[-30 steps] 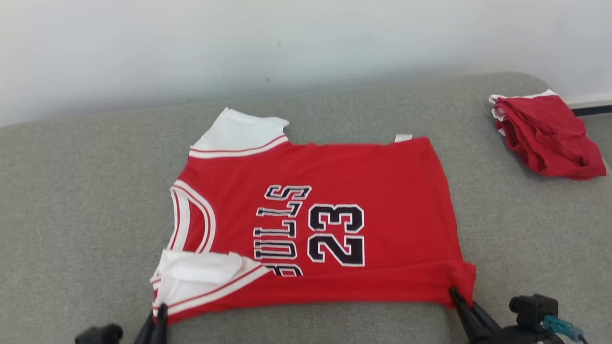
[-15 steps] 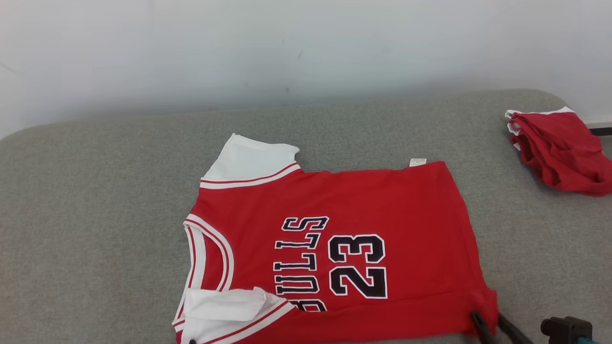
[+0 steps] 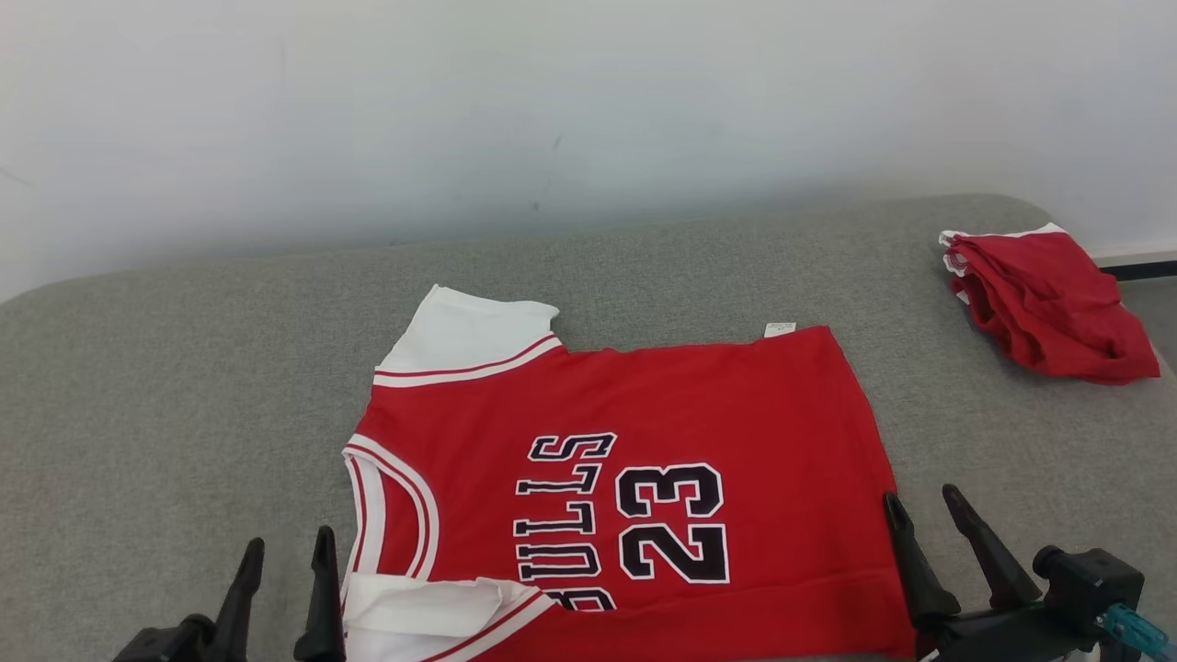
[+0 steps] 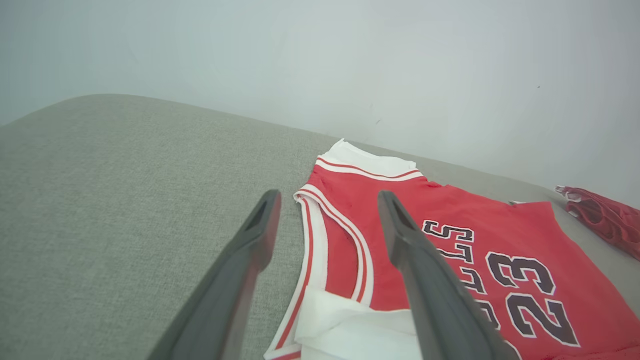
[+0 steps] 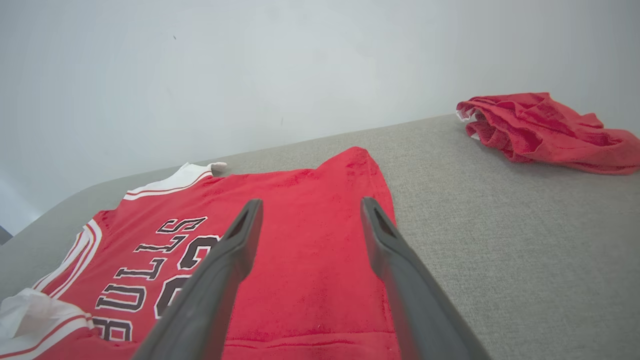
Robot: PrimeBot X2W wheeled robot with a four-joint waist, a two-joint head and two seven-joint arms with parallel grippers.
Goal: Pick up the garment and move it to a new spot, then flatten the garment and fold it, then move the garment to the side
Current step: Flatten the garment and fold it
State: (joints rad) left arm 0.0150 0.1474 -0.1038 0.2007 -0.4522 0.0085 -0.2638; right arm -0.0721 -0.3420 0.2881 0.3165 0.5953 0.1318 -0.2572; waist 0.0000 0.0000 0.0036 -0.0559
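Both pincers stand spread with nothing between their fingers, the left gripper (image 3: 288, 538) at the lower left of the head view and the right gripper (image 3: 919, 494) at the lower right. Between them the red jersey (image 3: 644, 395) lies face up in the lower centre on the grey cushion (image 3: 165, 386), its near white sleeve (image 3: 432, 602) doubled over, with a crumpled red cloth (image 3: 1048, 303) well apart at the upper right. Flattening looks to be the step in hand; next, that sleeve would need smoothing out before any fold.

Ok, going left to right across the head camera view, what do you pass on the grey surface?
left gripper, jaws open → red Bulls jersey → right gripper, jaws open → crumpled red garment
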